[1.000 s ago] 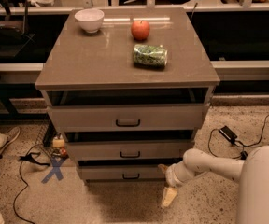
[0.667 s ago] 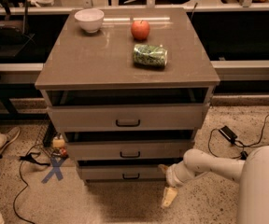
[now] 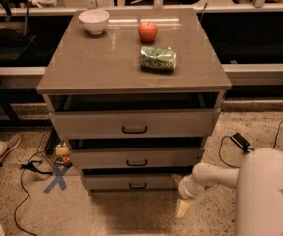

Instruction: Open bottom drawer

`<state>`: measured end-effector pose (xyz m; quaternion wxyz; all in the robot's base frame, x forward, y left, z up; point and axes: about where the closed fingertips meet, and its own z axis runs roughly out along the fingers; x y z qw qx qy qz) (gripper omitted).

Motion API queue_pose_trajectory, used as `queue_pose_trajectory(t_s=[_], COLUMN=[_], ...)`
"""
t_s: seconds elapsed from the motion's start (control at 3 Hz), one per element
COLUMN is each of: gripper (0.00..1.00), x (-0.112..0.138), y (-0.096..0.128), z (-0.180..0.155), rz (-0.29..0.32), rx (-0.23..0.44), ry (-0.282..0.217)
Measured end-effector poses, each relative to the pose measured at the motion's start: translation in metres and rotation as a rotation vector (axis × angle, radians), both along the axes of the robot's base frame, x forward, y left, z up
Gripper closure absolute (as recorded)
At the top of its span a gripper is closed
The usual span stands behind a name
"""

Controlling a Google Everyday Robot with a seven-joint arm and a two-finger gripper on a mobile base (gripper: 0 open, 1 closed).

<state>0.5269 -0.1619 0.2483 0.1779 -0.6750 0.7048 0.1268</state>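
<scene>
The grey cabinet has three drawers. The bottom drawer is the lowest, a shallow grey-beige front with a small black bar handle. It is shut, like the two drawers above it. My gripper hangs low at the cabinet's front right corner, just right of and below the bottom drawer's front, its pale fingertips pointing down at the floor. It is apart from the handle and holds nothing. The white arm reaches in from the lower right.
On the cabinet top stand a white bowl, a red apple and a green can. Cables and a blue X mark lie on the floor at left. A black adapter lies at right. A person's shoe is at far left.
</scene>
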Motion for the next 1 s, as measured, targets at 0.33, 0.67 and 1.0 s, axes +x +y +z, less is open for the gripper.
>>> queue_pose_trajectory(t_s=[0.33,0.67,1.0], gripper=[0.0,0.0,0.0], x=[0.02,0.041,0.062], y=[-0.014,-0.009,0.008], z=[-0.03,-0.045,-0.06], rz=[0.0,0.021,0.053], rx=[-0.039,-0.064,-0.087], ry=[-0.01,-0.04,-0.073])
